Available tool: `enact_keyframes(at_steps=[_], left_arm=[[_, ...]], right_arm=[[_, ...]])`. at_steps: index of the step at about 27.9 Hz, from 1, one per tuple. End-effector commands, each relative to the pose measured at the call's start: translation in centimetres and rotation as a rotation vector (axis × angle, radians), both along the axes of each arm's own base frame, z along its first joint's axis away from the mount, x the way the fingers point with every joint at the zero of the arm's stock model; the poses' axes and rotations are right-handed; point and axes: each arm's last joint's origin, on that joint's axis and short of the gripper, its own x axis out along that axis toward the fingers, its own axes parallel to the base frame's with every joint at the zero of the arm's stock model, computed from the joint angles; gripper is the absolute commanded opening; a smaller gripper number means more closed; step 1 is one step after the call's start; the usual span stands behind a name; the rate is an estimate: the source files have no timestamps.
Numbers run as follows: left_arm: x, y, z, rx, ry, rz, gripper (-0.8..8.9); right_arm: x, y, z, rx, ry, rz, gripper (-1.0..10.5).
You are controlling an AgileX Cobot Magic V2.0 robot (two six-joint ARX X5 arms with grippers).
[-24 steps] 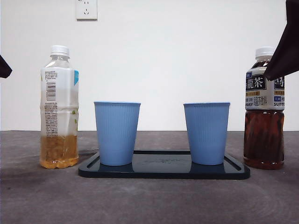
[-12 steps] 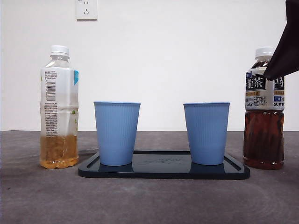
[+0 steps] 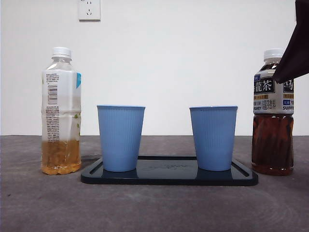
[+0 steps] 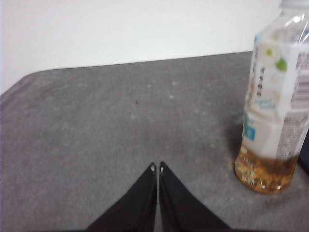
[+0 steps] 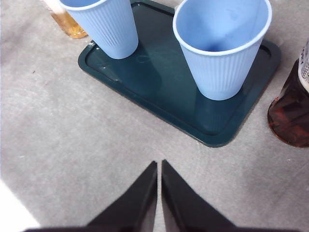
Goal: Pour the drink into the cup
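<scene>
- The counter [image 3: 154, 208] is a grey, mottled surface that carries everything, with a white wall behind it.
- A dark tray [image 3: 169, 176] lies flat in the middle of the counter and holds two cups.
- The dark arm [image 3: 295, 53] enters the front view at the upper right corner and overlaps the shoulder of the tea bottle; that view alone does not show which arm it is.
- The tea bottle [image 3: 273, 116] stands upright on the counter just beside the tray's right end, white cap on, filled with dark brown drink to about its label.
- The pale bottle [image 3: 61, 111] stands upright near the tray's left end, capped, with amber drink only in its lower part.
- The left cup [image 3: 120, 137] is blue and ribbed, upright on the tray's left half.
- The right cup [image 3: 213, 137] matches it, upright on the tray's right half, well apart from the first; its inside looks empty in the right wrist view.
- The right gripper [image 5: 159, 164] hangs above bare counter near the tray's edge, clenched with its jaw tips nearly touching, grasping nothing.
- The left gripper [image 4: 157, 167] hangs over bare counter near the pale bottle, likewise clenched and empty.
- A white socket [image 3: 89, 9] sits on the wall above the pale bottle.
</scene>
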Motion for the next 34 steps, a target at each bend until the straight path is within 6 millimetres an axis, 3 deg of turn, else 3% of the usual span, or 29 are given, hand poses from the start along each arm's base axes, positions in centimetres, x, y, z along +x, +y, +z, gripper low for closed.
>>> enact_keyframes(at_steps=[1, 5, 24, 27, 31, 34], left_arm=[[0.1, 0.0, -0.8, 0.005, 0.003, 0.003, 0.07], [-0.2, 0.1, -1.6, 0.019, 0.05, 0.008, 0.07], [-0.2, 0.1, -1.6, 0.018, 0.05, 0.009, 0.07], [-0.2, 0.1, -1.6, 0.018, 0.049, 0.009, 0.08], [-0.2, 0.1, -1.6, 0.018, 0.049, 0.009, 0.08], [-0.2, 0.1, -1.6, 0.018, 0.049, 0.009, 0.07]], right_arm=[[0.2, 0.2, 0.5, 0.009, -0.015, 0.005, 0.1], [0.2, 0.2, 0.5, 0.009, -0.015, 0.005, 0.1], [0.2, 0.2, 0.5, 0.003, -0.022, 0.012, 0.1], [-0.3, -0.6, 1.4, -0.022, -0.143, 0.015, 0.1], [-1.1, -3.0, 3.2, 0.06, -0.439, -0.142, 0.1], [-2.1, -5.0, 2.3, 0.082, -0.636, -0.281, 0.1]])
